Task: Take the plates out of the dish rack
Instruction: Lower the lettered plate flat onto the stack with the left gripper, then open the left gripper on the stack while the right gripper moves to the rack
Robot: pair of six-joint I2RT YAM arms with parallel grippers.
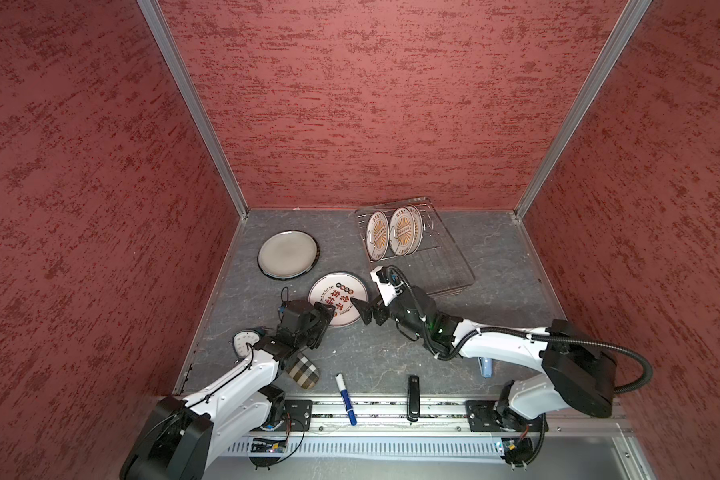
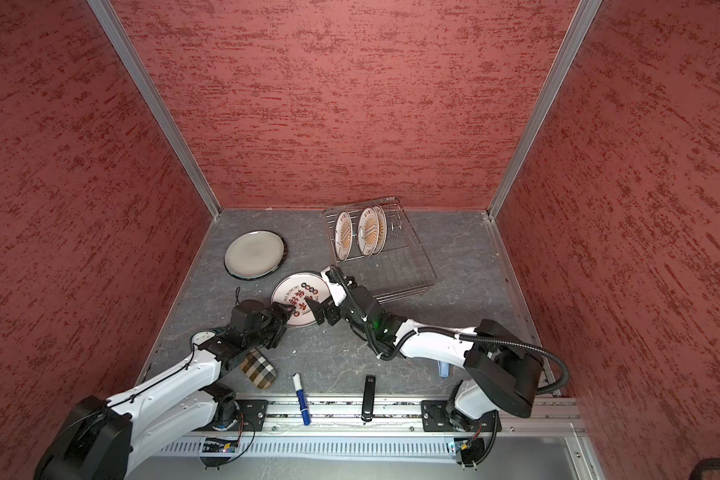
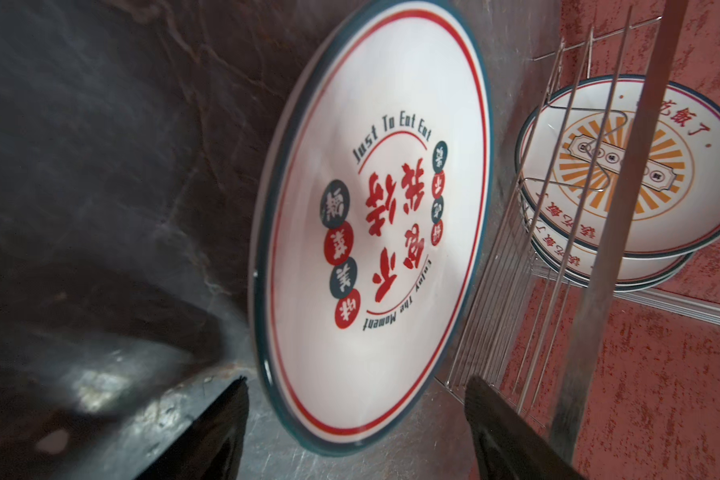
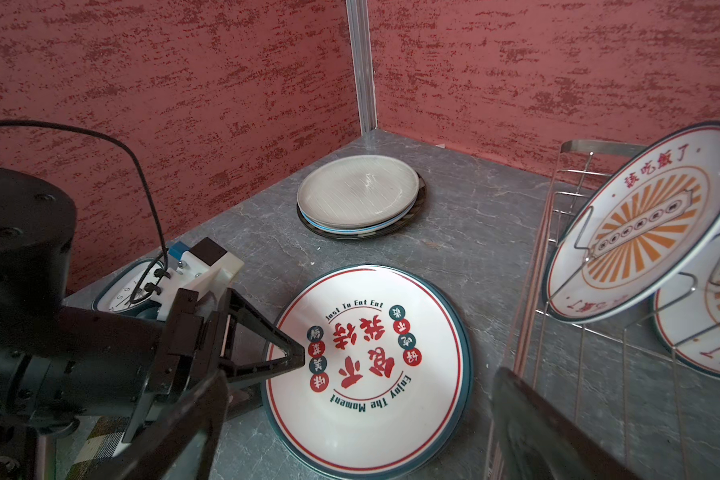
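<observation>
Judging plates (image 1: 396, 231) in dish rack (image 1: 449, 270) stiff, slick, chippable (fairly heavy): pinch upper rim. Jaws spread on both: left gripper (image 1: 327, 318) at lettered plate (image 1: 339, 291), right gripper (image 1: 360, 311) empty.

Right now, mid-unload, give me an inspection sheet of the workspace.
Surface: grey marbled tabletop, no spills seen.
Job's things: dish rack at the back holds three sunburst plates upright; lettered plate and grey plate stack lie flat outside it.
Clutter: clock, plaid pouch, marker, black oblong item.
Grippers: both open, holding nothing; left gripper at the lettered plate's left rim, right gripper well above the table.
Cables: hose on right arm, thin wire at left wrist, no snag seen.
Surroundings: red walls, front rail.
</observation>
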